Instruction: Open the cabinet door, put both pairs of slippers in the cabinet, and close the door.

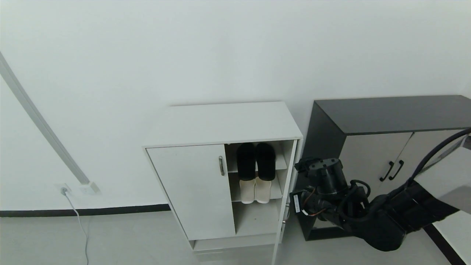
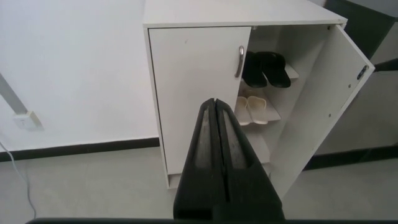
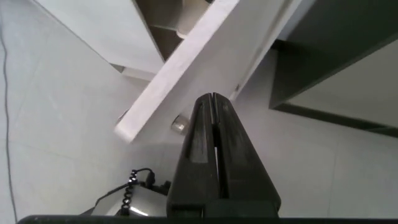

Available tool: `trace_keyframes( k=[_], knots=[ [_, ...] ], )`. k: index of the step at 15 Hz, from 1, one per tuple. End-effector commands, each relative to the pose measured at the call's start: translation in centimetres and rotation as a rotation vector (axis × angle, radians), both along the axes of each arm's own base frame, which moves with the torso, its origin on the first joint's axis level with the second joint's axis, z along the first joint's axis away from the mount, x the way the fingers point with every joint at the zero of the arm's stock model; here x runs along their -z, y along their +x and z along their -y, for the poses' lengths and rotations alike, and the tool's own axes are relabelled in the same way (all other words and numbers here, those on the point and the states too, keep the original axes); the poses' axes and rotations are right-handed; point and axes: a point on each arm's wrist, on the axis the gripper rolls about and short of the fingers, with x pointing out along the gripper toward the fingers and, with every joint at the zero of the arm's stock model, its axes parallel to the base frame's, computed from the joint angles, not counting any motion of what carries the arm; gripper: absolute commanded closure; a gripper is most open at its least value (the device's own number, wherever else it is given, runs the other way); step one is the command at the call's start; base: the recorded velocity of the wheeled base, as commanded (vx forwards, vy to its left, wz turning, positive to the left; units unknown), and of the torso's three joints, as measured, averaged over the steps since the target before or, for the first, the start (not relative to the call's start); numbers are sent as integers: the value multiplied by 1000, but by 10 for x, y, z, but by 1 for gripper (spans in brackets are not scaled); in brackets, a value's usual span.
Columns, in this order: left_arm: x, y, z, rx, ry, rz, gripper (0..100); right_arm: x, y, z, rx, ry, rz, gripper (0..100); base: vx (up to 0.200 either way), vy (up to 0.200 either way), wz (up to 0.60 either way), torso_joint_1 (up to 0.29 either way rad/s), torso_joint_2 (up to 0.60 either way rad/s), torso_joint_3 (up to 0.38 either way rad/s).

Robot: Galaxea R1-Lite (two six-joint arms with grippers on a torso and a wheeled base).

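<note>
The white cabinet (image 1: 224, 123) stands against the wall with its left door (image 1: 191, 191) closed and its right door (image 1: 286, 198) swung open toward me. A pair of black slippers (image 1: 256, 160) lies on the upper shelf. Just below, a pair of white slippers (image 1: 255, 190) lies on the middle shelf. My right arm (image 1: 327, 191) is beside the outer face of the open door. My right gripper (image 3: 213, 98) is shut and empty, its tips close to the door panel (image 3: 186, 74). My left gripper (image 2: 214, 101) is shut and empty, out in front of the closed left door (image 2: 193, 87).
A dark cabinet (image 1: 386, 117) with grey doors stands right of the white one, close behind my right arm. A wall socket with a hanging cable (image 1: 64, 191) is at the left. Open floor (image 1: 110, 239) lies in front and to the left.
</note>
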Motion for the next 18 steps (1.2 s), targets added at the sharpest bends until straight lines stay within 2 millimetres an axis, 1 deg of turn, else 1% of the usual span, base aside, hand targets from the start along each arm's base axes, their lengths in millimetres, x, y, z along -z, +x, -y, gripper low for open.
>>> trace_keyframes(
  k=[1,4,7,12,16,18],
  knots=[
    [0,0,0,0,0,0,100,12,4,-4,-2,-17,-23,100,200,0,0,-12,-2,2],
    [0,0,0,0,0,0,100,13,5,-4,-4,-13,-24,100,0,0,0,0,0,0],
    [0,0,0,0,0,0,100,14,13,-10,-14,2,-16,100,0,0,0,0,0,0],
    [0,0,0,-2,0,0,100,20,48,-24,4,35,26,100,0,0,0,0,0,0],
    [0,0,0,-2,0,0,100,25,81,-35,19,51,77,100,0,0,0,0,0,0],
    [0,0,0,-2,0,0,100,28,92,-42,18,59,101,100,0,0,0,0,0,0]
  ],
)
